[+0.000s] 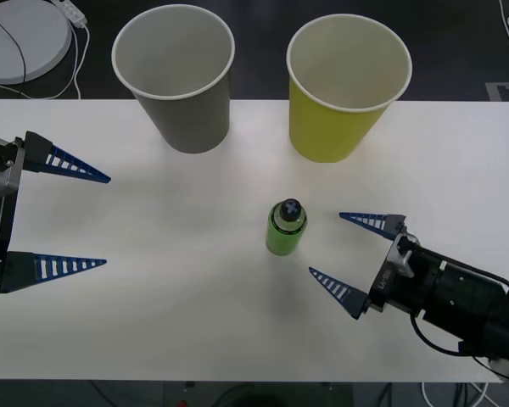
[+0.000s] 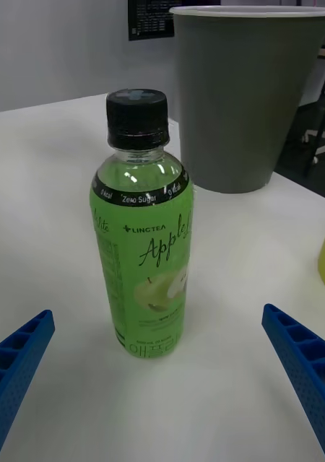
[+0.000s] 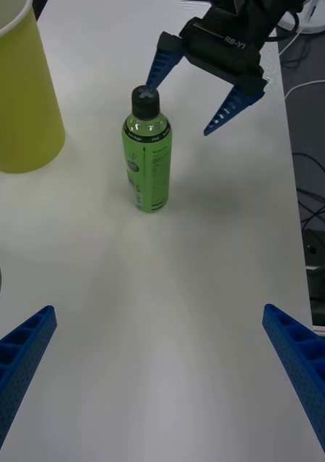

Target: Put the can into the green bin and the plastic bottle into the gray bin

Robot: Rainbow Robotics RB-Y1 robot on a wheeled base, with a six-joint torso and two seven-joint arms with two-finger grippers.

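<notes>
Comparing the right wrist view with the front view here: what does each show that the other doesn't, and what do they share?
Only the right wrist view shows the plastic bottle label's print, with the word "Apple".

Only the front view shows the left pincer, open at the table's left side, and the pale insides of the green bin and gray bin.

Both show the upright bottle, both bins, and the right pincer open, facing the bottle.

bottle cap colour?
Black. The plastic bottle shows its cap best in the right wrist view.
</notes>
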